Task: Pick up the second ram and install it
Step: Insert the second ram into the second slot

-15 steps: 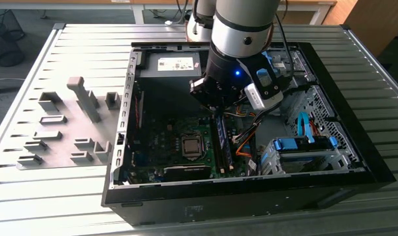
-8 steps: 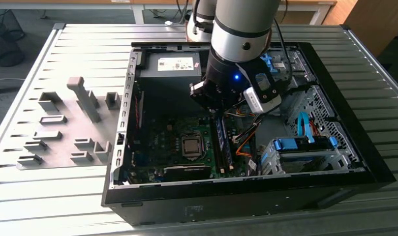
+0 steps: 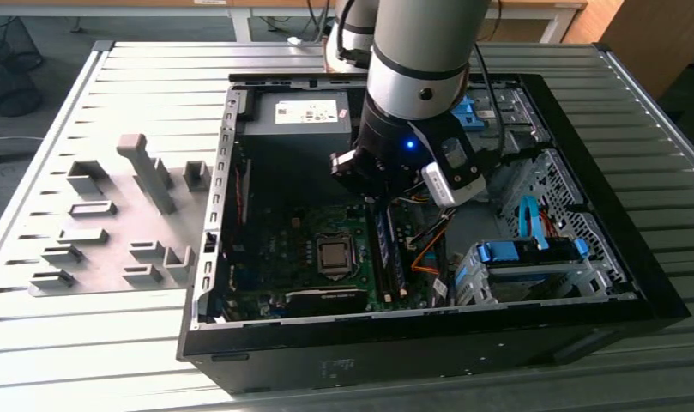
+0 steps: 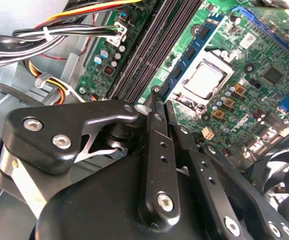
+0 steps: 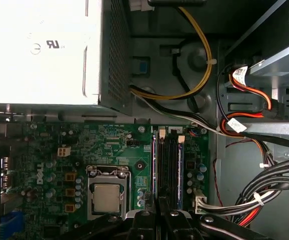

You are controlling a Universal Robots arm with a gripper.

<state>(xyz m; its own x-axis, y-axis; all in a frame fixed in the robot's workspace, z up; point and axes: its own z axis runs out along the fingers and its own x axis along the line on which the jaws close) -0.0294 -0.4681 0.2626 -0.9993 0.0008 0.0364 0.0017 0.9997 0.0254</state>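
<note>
Arm (image 3: 421,69) reaches down into the open computer case (image 3: 621,292), which lies on its side on the slatted table (image 3: 117,360).

Gripper (image 4: 160,97) clenched: the fingers (image 4: 154,130) are drawn together, tips almost meeting, with the end of the second ram between them. In the first wrist view the gripper (image 5: 158,205) sits directly over the bank of memory slots (image 5: 167,160).

Second ram (image 3: 383,249) is held in the gripper, on edge above that slot bank, just to the exterior view's right of the CPU socket (image 3: 335,255). In the second wrist view it shows as a bluish strip with black chips (image 4: 187,55) between the dark slots and the socket. The fingertips are at its end by the power supply.

Room to move:
- Open board around the socket on the exterior view's left.
- Tight on the exterior view's right, where the cable bundle (image 5: 264,175) and the drive cage with blue clips (image 3: 518,253) stand near the slots.
- Power supply (image 3: 301,112) closes the far end.
- Case wall runs along the exterior view's left edge of the board.

Hidden or cut off:
- In the exterior view the wrist covers the fingertips and the far end of the slot bank.
- The gripper's own body blocks the near board in both wrist views.
- A fan (image 4: 284,175) is cut by the frame edge.

Grey fixture blocks (image 3: 152,172) sit on the table, well apart from the case on the exterior view's left.
</note>
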